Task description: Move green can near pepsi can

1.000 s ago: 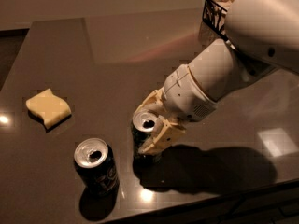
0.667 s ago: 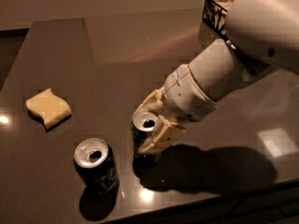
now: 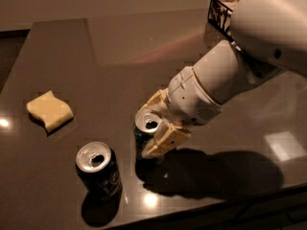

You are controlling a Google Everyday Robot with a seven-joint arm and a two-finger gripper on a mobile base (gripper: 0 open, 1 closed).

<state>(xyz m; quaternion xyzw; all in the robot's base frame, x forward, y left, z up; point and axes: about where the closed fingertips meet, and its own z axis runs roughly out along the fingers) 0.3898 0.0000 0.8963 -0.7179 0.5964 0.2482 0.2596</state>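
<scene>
Only the end effector is shifting since a second ago: the small green aluminium can (image 3: 147, 124) is standing upright where it was, toward the front of the dark glossy bench (image 3: 120, 47). The cream two-finger end effector (image 3: 146, 128) is opening beside it, its fingers just below the silver top. Down to the left, near it but not touching, the dark navy-blue aluminium pepsi can (image 3: 98, 169) is standing upright. Well apart at the left, a pale yellow wavy-edged block (image 3: 49, 110) is lying flat.
</scene>
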